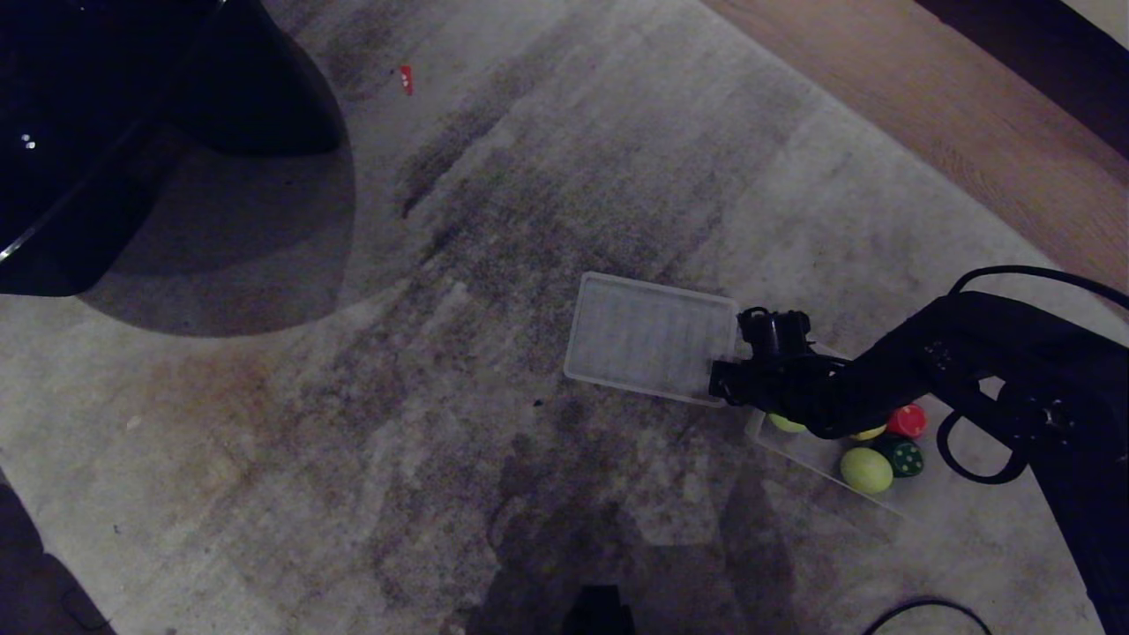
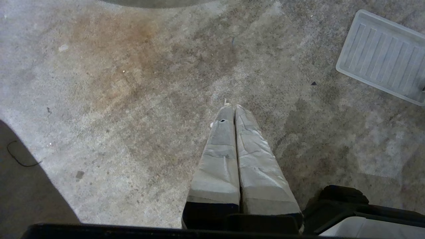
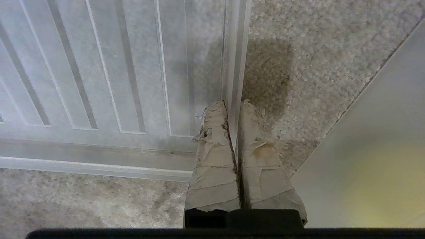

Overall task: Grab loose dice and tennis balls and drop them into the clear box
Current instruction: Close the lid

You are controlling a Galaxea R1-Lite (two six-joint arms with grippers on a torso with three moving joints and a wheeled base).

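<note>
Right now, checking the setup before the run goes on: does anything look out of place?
Yes. The right gripper is shut on the rim of the ribbed clear lid, not on a die or ball. The lid lies on the carpet beside the clear box.

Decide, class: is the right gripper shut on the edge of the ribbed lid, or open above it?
Shut on it. In the right wrist view the right gripper has its fingers pressed either side of the lid's raised rim.

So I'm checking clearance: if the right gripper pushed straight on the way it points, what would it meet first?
The right gripper is shut on the ribbed lid's rim; beyond it, probably carpet.
</note>
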